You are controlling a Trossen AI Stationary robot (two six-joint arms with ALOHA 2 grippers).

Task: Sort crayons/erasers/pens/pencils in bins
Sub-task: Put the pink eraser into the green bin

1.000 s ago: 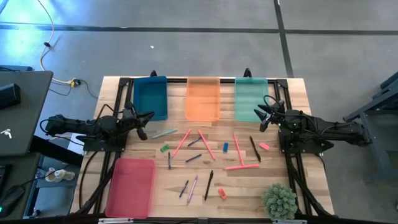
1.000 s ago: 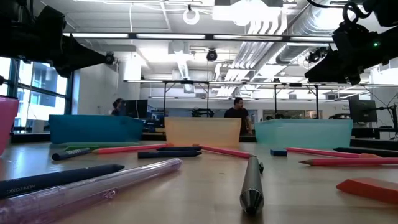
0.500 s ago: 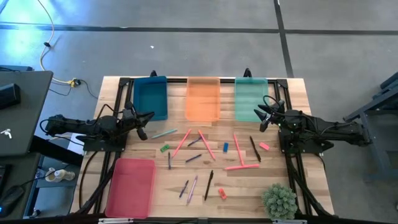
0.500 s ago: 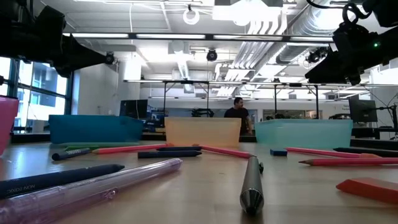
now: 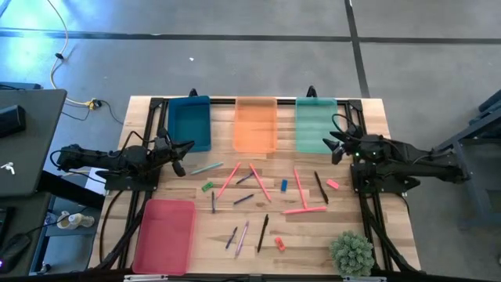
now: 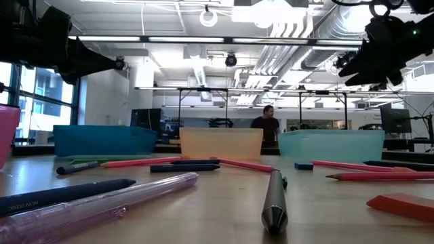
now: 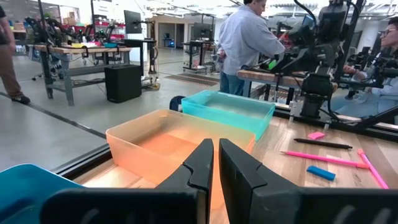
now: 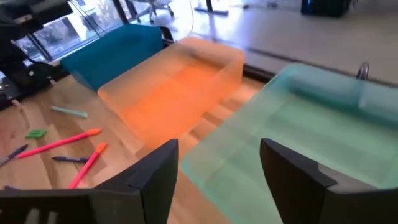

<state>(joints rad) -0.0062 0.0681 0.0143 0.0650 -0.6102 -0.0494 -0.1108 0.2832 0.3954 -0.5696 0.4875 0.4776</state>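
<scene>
Bins: four, mint bin (image 8: 298,134) under spread right gripper (image 8: 219,168) fingers; left gripper (image 7: 216,163) clenched, empty, before orange bin (image 7: 163,144).

— What lies around the counter (image 5: 395,235)?
— Grey concrete floor (image 5: 235,63) with dark seams, a yellow cable (image 5: 56,59).
— And beyond?
— Ceiling ducts (image 6: 298,27), strip lights (image 6: 135,38), a window (image 6: 41,102), workbenches (image 7: 81,50).

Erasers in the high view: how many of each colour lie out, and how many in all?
Green eraser: 1
Blue eraser: 1
Pink eraser: 1
Red-orange eraser: 1
Total: 4
</scene>
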